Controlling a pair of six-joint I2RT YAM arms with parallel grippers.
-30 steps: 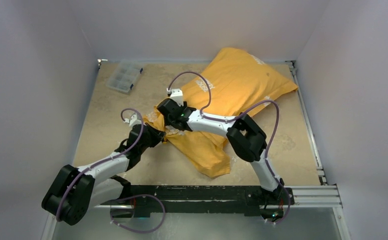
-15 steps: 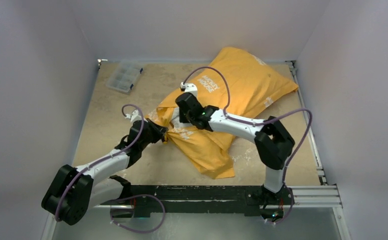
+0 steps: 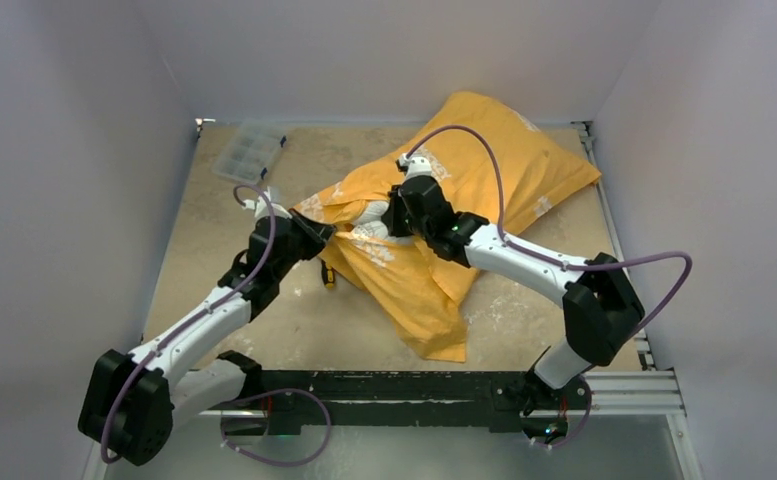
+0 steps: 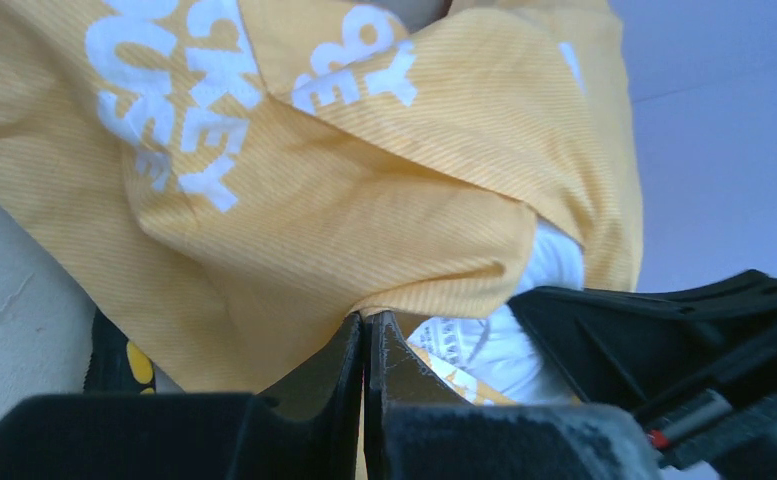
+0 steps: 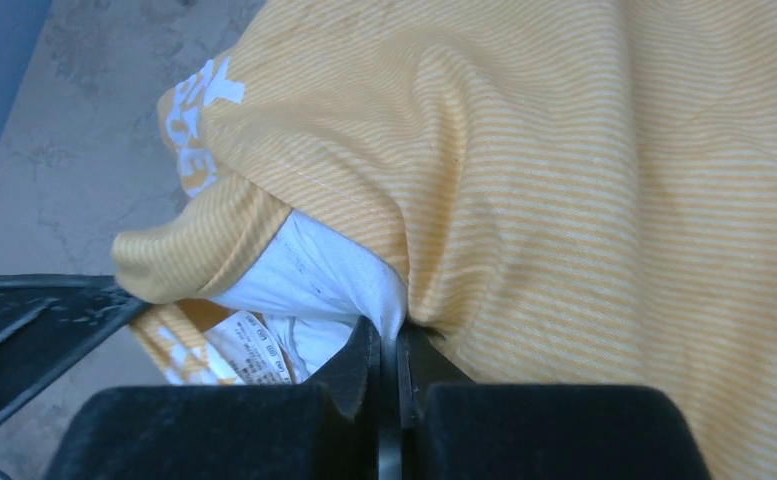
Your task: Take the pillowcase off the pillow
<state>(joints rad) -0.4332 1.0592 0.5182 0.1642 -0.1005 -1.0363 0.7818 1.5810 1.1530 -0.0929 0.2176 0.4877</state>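
Observation:
The orange-yellow pillowcase [image 3: 484, 160] lies diagonally across the table, stuffed at its far right end and flat and wrinkled toward the front. At its open left end a corner of the white pillow [image 3: 370, 213] pokes out. My left gripper [image 3: 322, 238] is shut on the pillowcase's hem [image 4: 434, 290] at that opening. My right gripper [image 3: 389, 218] is shut on the pillow corner [image 5: 324, 275], with the white cloth pinched between its jaws and orange fabric [image 5: 584, 200] pressed against the right finger. A printed tag [image 5: 244, 345] hangs beside the corner.
A clear compartment box [image 3: 249, 153] sits at the far left of the table. A small black and yellow object [image 3: 327, 280] lies under the pillowcase's left edge. White walls enclose three sides, and a metal rail [image 3: 624, 385] runs along the front.
My right gripper has moved away and to the right along the pillowcase and shut on the white pillow corner. The left arm stretched forward, and the pillow now shows at the opening.

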